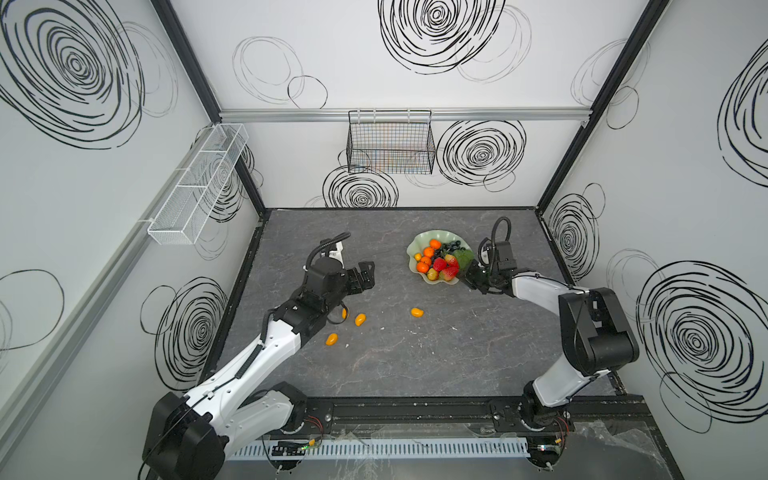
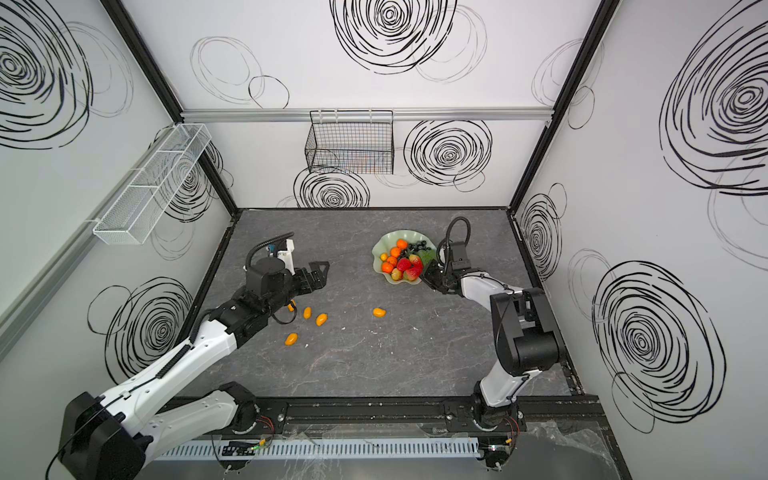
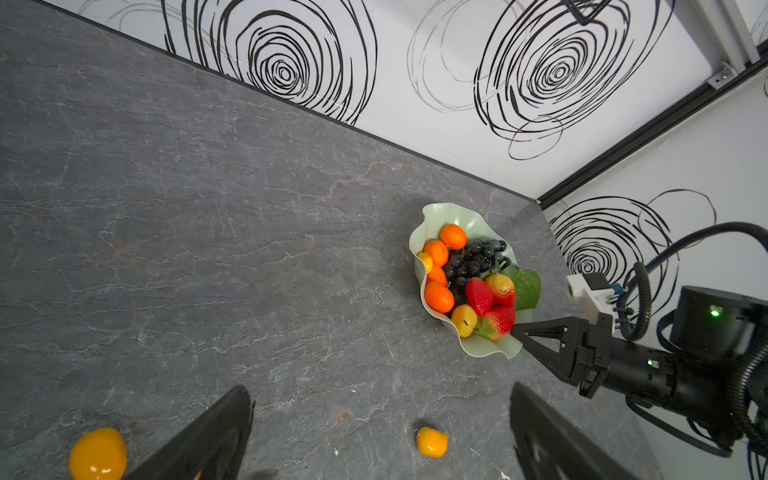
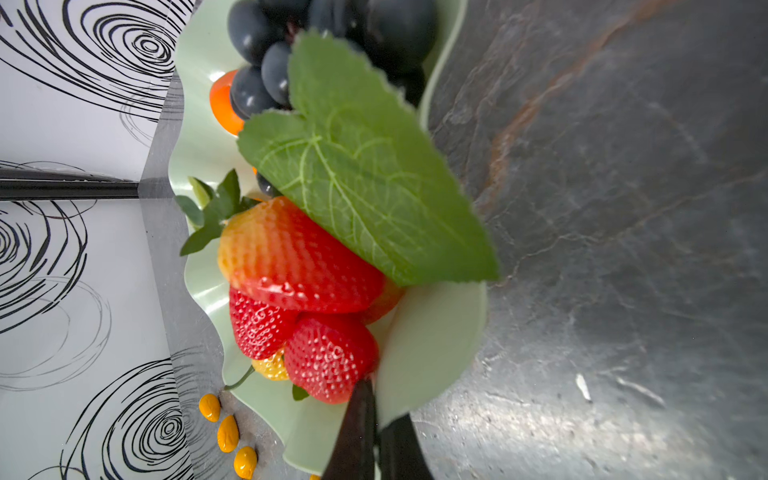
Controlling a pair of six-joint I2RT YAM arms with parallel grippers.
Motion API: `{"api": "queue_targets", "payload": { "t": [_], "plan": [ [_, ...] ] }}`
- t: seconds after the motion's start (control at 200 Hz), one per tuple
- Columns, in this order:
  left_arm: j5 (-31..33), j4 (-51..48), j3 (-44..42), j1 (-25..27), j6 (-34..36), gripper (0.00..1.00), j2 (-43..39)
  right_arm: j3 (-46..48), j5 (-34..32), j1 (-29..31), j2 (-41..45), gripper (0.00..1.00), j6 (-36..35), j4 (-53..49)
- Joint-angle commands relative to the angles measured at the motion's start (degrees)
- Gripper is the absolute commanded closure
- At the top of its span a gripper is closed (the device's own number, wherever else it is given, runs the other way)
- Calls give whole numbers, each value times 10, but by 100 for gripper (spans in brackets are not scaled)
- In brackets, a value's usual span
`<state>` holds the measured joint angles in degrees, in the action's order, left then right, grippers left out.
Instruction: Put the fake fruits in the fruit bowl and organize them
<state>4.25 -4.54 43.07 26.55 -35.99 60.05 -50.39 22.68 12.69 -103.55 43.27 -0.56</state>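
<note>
Mostly done: tangerines point(image 1: 429, 251), grape bunch point(image 1: 451, 246) and strawberries point(image 1: 439, 264) sit in the fruit bowl point(image 1: 420, 241) near the bench point(image 1: 415, 365) back-right corner, at least four kumquats point(image 1: 360, 319) are loose mid-bench toward the left edge, right gripper point(image 4: 376, 415) jaws are pinched on the fruit bowl rim, and left gripper point(image 1: 366, 276) jaws are wide open and empty.
</note>
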Motion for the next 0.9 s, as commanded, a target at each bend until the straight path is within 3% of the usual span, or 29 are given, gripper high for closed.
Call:
{"api": "queue_targets", "payload": {
  "t": [0.0,0.245,0.715,0.895],
  "plan": [
    [-12,2,-4,-4,7,1,-11,-7,13,7,5,98,-1,7],
    [-13,-28,-10,4,40,1,-31,-6,47,43,6,98,-1,14],
    [-22,-44,-61,12,39,1,-57,-42,99,138,-40,98,-43,-3],
    [-7,-52,-68,21,43,0,-60,-48,98,141,-51,87,-47,-4]
  ]
}}
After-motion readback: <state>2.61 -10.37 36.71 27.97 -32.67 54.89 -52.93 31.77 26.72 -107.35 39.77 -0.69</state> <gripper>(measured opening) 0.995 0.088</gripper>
